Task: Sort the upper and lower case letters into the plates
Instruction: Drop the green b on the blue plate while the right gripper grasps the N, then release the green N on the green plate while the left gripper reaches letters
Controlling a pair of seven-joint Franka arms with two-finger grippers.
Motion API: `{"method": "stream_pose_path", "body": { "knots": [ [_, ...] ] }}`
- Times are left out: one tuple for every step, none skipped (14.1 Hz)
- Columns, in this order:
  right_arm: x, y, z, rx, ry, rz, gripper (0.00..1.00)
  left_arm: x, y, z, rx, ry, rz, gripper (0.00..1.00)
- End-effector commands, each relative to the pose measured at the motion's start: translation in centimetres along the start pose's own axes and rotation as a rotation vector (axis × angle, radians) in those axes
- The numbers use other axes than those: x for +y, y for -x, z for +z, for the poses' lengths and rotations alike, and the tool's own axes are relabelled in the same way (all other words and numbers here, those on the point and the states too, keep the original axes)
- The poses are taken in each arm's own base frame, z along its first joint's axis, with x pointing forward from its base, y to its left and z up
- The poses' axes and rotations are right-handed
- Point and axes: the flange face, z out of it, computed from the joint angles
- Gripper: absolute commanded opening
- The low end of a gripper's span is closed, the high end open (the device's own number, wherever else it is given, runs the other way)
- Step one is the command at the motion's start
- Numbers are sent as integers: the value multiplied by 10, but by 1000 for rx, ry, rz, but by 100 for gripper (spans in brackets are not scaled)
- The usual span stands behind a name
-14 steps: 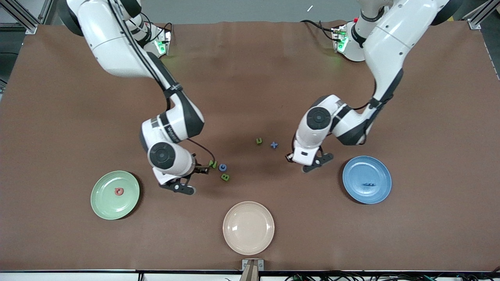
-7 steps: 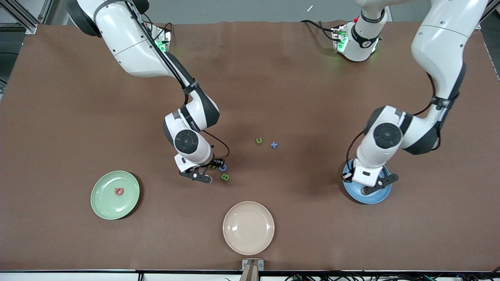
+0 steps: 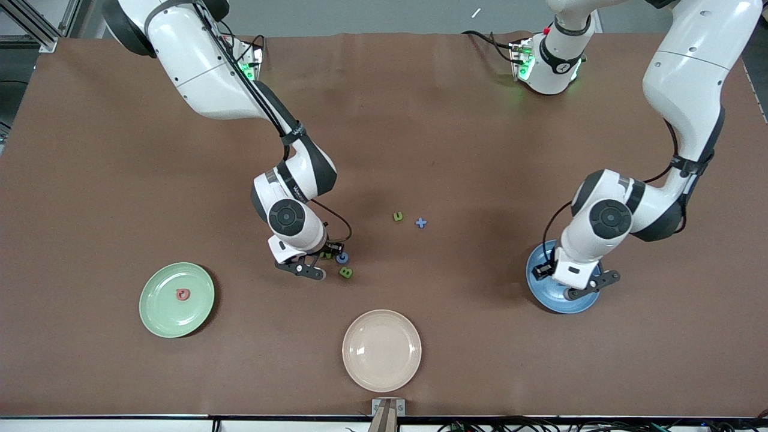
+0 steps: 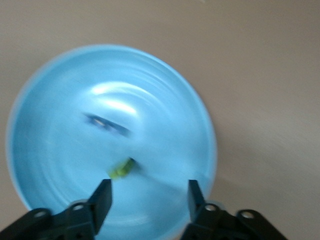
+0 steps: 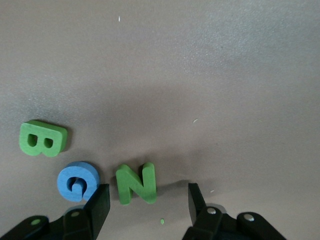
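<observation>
the right gripper (image 5: 148,200) is held low over the green n (image 5: 136,184), fingers apart and empty, one to each side of the letter; this straddle appears meant for a pinch across it. the blue g (image 5: 77,181) lies just beside the n at its 9 o'clock in the right wrist view, and the green b (image 5: 43,138) at about 10 o'clock, so a finger could nudge the g on closing.

the left gripper (image 4: 148,197) is held over the blue plate (image 3: 540,297), fingers apart. a small green piece (image 4: 122,168) is seen in the plate between them, apparently just released, beside a dark blurred piece (image 4: 107,124).

in the front view, the green u (image 3: 398,216) and blue t (image 3: 421,223) lie mid-table. the mint plate (image 3: 157,315) holds one pink letter (image 3: 182,294). the cream plate (image 3: 381,350) lies at 6 o'clock.
</observation>
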Motion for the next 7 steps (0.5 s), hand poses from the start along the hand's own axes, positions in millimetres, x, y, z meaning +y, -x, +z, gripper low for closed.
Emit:
{"method": "stream_pose_path", "body": {
  "knots": [
    [0, 9, -2, 5, -6, 10, 59, 38, 37, -23, -7, -7, 7, 97],
    [0, 9, -1, 5, -4, 10, 51, 56, 54, -30, -20, 7, 8, 97],
    [1, 9, -1, 3, -4, 11, 38, 74, 70, -35, -29, 25, 2, 96],
    [1, 8, -1, 2, -3, 13, 29, 97, 92, -37, -36, 33, -6, 94],
    [2, 8, -1, 0, -1, 14, 21, 118, 115, -39, -38, 37, -6, 89],
    [4, 6, -3, 1, 0, 15, 16, 143, 140, -35, -57, 44, -20, 84],
    [7, 1, -5, 4, -3, 22, 12, 160, 153, -38, -60, 56, -58, 81]
  ]
}}
